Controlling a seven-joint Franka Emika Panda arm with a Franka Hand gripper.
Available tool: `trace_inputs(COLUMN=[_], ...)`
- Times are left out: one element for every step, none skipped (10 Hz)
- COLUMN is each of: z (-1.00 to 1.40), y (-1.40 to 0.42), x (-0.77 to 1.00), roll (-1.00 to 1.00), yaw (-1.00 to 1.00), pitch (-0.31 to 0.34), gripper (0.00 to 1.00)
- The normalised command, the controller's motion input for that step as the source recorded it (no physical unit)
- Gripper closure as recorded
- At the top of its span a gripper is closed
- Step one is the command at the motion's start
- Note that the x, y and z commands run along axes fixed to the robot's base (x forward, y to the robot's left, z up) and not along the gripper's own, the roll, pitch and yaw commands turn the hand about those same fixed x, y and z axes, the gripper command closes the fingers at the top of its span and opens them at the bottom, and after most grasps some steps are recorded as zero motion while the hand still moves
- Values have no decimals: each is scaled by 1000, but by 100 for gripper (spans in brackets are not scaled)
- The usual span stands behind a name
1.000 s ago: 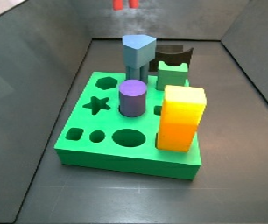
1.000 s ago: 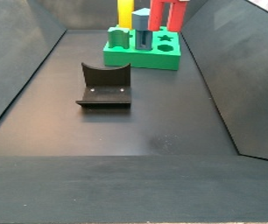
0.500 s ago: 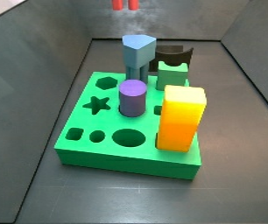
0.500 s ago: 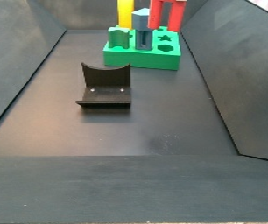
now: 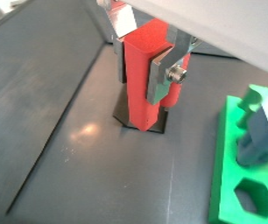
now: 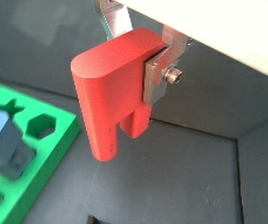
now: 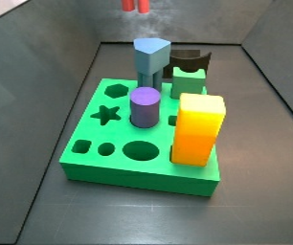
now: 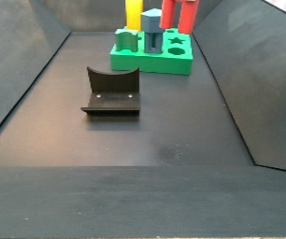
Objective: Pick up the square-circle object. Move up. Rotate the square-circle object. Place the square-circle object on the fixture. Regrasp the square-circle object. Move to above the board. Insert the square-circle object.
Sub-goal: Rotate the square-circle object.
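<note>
Square-circle object [image 6: 116, 96] hung clamped in your gripper [image 6: 143, 66], high above the dark floor; both wrist views showed the silver fingers [image 5: 165, 72] pressed against opposite faces of the red block [image 5: 144, 70], pinching it. In a side view only its lower tip [image 7: 136, 5] reached into the top edge of the picture, beyond the far side of the board [image 7: 117, 153]. In a side view it [image 8: 180, 13] hung upright in front of the board [image 8: 156, 58].

You had one green board with cut-outs. Three pieces stood in it: one purple cylinder [image 7: 144, 107], one blue-grey peg [image 7: 150, 60] and one yellow block [image 7: 198, 128]. One small green notched block [image 7: 188, 64] sat on the board's far right corner.

One fixture [image 8: 110, 91], a dark L-shaped bracket on a base plate, stood alone on the floor, nearer than the board and well apart from it.

No writing or label could be read on anything.
</note>
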Motion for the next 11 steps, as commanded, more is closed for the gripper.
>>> trace_inputs(z=[2, 0, 2, 2, 2, 2, 3, 3, 4, 4, 6], y=[16, 0, 0, 3, 5, 7, 8, 9, 9, 10, 11], x=[9, 0, 2, 2, 2, 2, 3, 3, 4, 4, 6], roll=[-104, -37, -40, -44, -49, -53, -61, -65, -77, -89, -113], yaw=[-1000, -1000, -1000, -1000, -1000, -1000, -1000, -1000, -1000, -1000, -1000], pitch=[78, 27, 29, 32, 36, 39, 44, 48, 56, 65, 82], gripper=[100, 100, 100, 100, 100, 100, 100, 100, 100, 100, 100])
